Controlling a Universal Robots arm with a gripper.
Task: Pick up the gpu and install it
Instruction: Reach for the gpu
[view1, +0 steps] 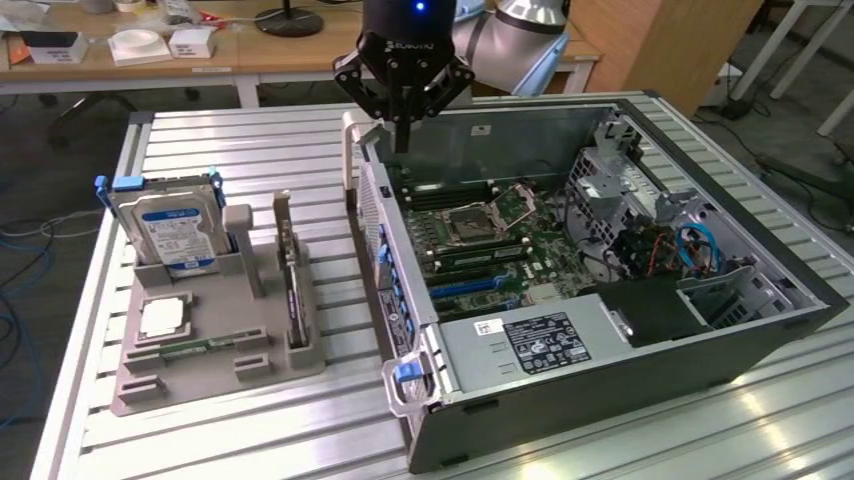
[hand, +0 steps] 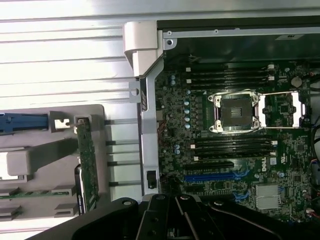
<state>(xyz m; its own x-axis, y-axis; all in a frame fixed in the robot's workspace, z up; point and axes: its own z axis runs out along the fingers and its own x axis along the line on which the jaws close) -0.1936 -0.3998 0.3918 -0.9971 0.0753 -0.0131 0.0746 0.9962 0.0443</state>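
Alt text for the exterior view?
A gripper, shut and empty, hangs above the edge of the open computer case. At the exterior view's left, the gpu stands on edge in a grey holder beside a hard drive.

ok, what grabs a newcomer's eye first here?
The open computer case, motherboard bare, on the exterior view's right. The gripper hangs shut and empty over its far corner. On that view's left, a grey holder stands the gpu on edge beside a hard drive.
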